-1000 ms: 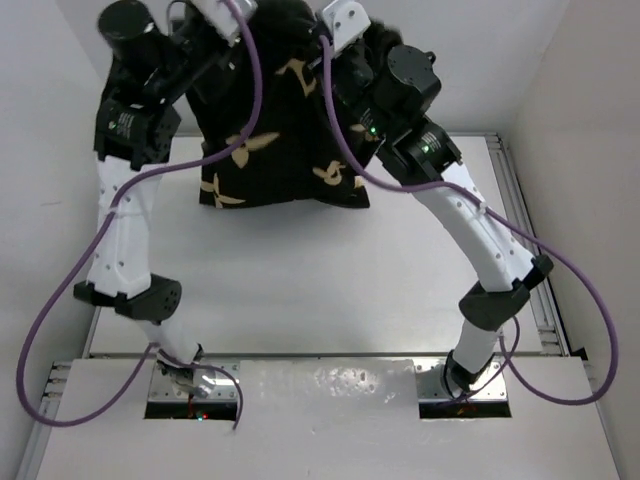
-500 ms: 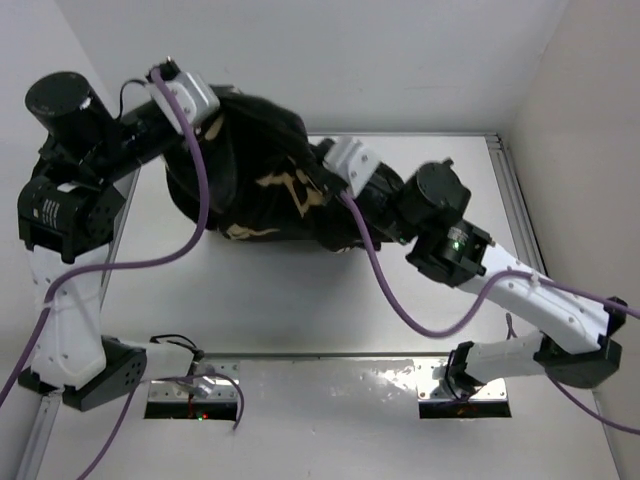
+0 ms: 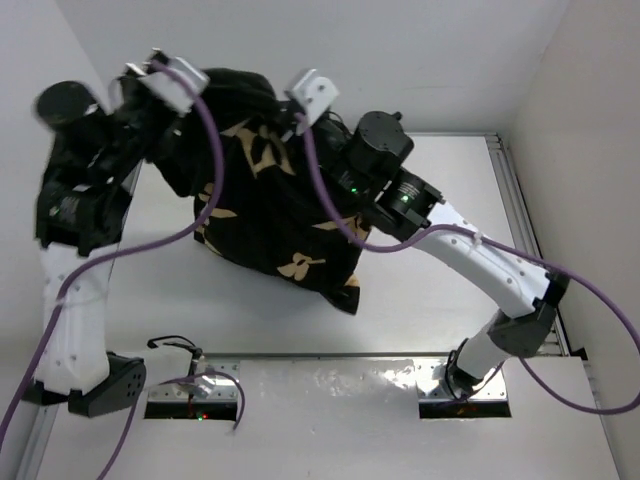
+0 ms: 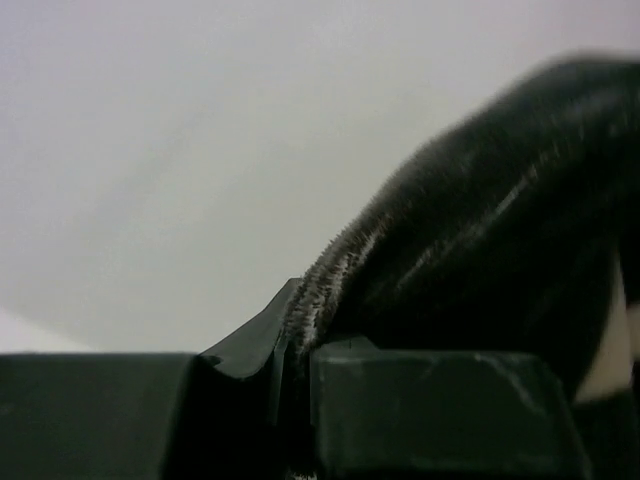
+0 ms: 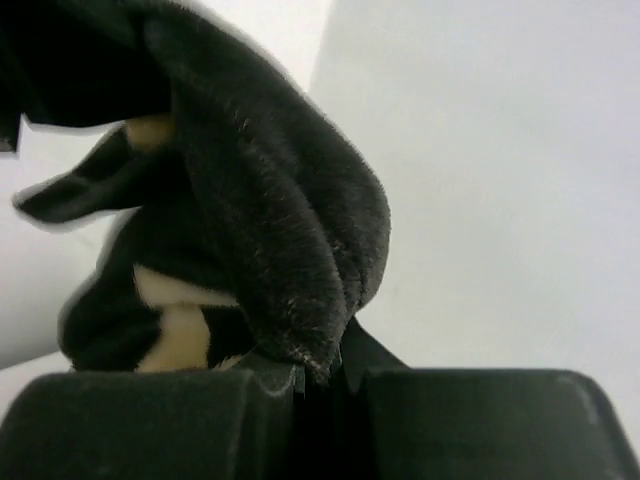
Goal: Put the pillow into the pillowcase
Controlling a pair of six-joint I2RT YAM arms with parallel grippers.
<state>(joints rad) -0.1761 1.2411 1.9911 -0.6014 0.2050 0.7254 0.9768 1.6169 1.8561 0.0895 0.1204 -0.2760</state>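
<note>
Top external view: the pillowcase [image 3: 270,220] is gathered up over the back, left-of-centre part of the table [image 3: 450,290]. Its upper edge is bunched between the two arms close to the back wall. Its body spreads down and toward the right, ending in a pointed lower corner near the table's middle. Whether that corner touches the tabletop cannot be told from above. To the right of the case and in front of it the white tabletop lies bare out to the metal rail [image 3: 520,200] along the right edge. On the left the case sits close against the left arm. The fabric is black and soft-napped, creased into deep folds, with tan four-petal flowers scattered over it and a tan angular motif near the top. A purple cable [image 3: 205,170] loops across its left side.

The left gripper [image 4: 300,370] has its jaws pressed almost together on a thin fold of the black fuzzy cloth, which rises away to the right. The right gripper [image 5: 325,375] likewise pinches a folded edge of the case tightly, the cloth curling up and leftward with tan patches showing.
</note>
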